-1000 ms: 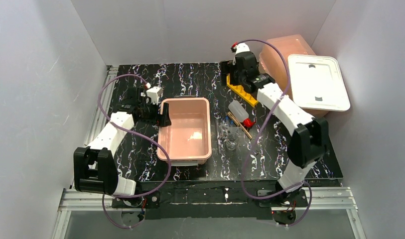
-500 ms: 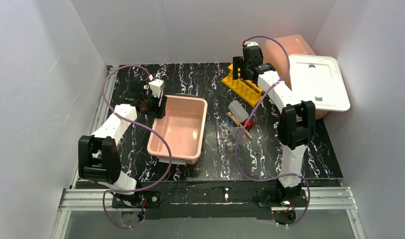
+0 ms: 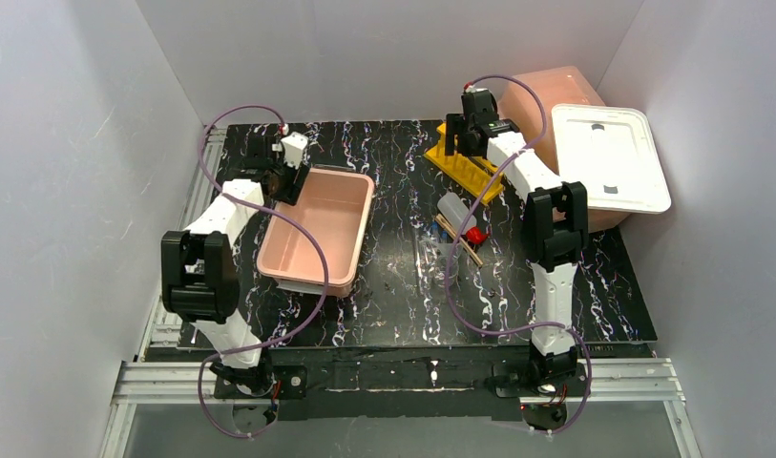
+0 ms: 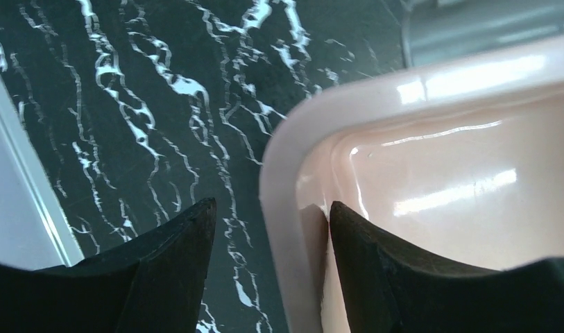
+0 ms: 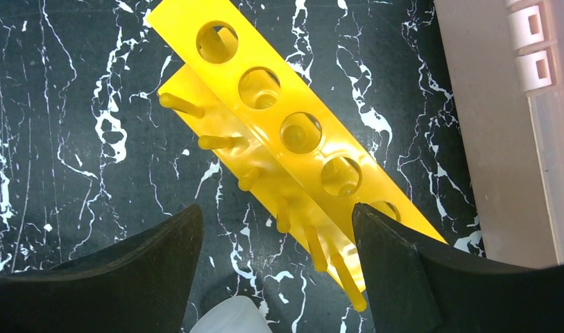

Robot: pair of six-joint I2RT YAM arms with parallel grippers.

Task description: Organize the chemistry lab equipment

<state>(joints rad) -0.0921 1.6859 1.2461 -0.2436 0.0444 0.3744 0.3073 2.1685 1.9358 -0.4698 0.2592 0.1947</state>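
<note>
Left gripper open astride pink tub rim; right gripper open above yellow rack.

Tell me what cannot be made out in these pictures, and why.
- Top view: small clear glassware, too small and transparent to count.
- Top view: back pink tub, inside not visible, partly under the white lid.
- Right wrist view: yellow rack, near end hidden behind a finger of the right pincer; holes not all countable.
- Right wrist view: blurred white object, cut off by the bottom edge.
</note>
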